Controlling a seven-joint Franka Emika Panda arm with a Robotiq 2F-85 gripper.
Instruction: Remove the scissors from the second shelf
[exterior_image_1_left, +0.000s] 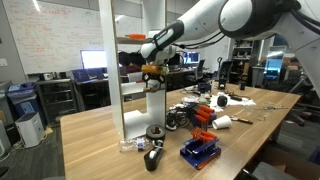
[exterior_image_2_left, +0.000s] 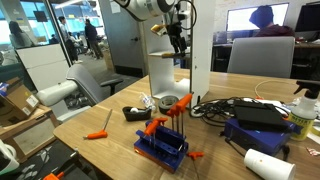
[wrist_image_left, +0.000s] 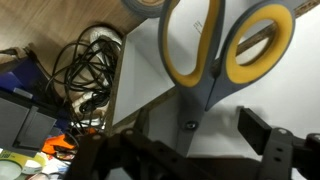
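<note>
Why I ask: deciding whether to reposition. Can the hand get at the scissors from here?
Likely yes: in the wrist view the scissors lie on the second shelf, blade end inside the open hand, nothing blocking.

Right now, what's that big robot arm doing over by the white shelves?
The robot arm is stretched into the tall white rack. Its hand is at the yellow-handled scissors, a finger on each side of the blades, over a white shelf. It hasn't squeezed them yet.
</note>
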